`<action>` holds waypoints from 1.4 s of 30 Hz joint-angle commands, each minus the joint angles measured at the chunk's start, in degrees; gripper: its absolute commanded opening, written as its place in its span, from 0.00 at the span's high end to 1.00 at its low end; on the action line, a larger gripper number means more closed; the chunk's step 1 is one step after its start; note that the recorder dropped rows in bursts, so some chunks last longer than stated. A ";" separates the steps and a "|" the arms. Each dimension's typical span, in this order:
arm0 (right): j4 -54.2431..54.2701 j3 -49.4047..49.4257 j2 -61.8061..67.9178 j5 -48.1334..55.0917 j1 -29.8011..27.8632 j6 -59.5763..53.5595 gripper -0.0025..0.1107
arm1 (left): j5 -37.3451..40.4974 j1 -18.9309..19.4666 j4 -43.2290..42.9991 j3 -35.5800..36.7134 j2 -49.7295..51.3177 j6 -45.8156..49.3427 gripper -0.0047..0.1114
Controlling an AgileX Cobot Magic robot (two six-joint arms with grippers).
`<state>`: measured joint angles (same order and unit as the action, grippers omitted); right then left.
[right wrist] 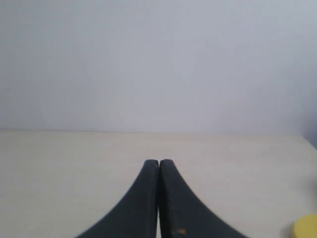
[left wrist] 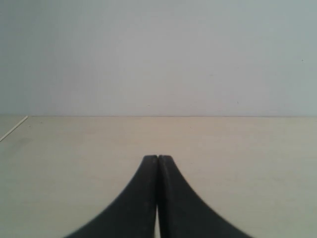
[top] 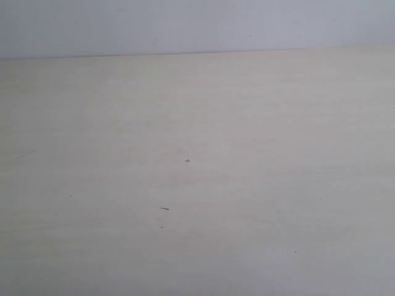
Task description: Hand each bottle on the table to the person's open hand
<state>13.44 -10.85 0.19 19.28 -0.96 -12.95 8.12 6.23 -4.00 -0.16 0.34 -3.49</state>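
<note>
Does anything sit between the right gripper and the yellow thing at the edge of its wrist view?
Nothing visible: only bare table lies between the right gripper and the yellow thing. No hand shows.

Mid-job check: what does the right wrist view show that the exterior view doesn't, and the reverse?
Only the right wrist view: the right gripper, fingers closed on nothing, and a cropped yellow object at the frame edge, possibly a bottle. Only the exterior view: small dark specks on the table; no arms or bottles. Both: the pale table and the plain wall behind it.
</note>
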 commanded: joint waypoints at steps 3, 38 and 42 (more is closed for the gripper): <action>-0.11 10.85 -0.19 -20.59 3.54 0.50 0.98 | 0.17 0.14 -0.35 0.16 -0.34 0.04 0.95; -21.40 10.85 -0.19 -10.54 3.32 25.70 0.98 | 0.17 0.14 -0.35 0.16 -0.34 0.04 0.95; -20.41 10.85 -0.19 -9.70 3.32 20.23 0.98 | 0.17 0.14 -0.35 0.16 -0.34 0.04 0.95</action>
<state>-6.32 -0.26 0.29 8.97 2.48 10.06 8.12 6.23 -4.08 -0.16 0.34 -3.49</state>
